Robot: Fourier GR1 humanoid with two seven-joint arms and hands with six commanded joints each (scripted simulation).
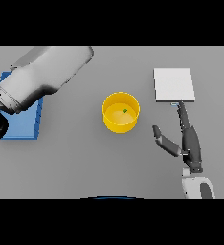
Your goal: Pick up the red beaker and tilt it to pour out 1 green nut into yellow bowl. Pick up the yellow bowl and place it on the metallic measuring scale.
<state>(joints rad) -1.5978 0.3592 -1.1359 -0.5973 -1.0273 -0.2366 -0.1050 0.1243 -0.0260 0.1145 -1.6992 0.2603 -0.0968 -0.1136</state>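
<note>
Right robot hand (188, 141) open; one yellow bowl (115, 123), one green nut (125, 111).

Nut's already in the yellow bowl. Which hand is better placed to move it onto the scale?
Right. The right hand, fingers open, lies between the yellow bowl and the scale; the left arm is over the blue tray.

Yellow bowl (120, 112) holding green nut (125, 111), open right robot hand (188, 141) beside it, fingertip seemingly touching scale (174, 84)
</note>
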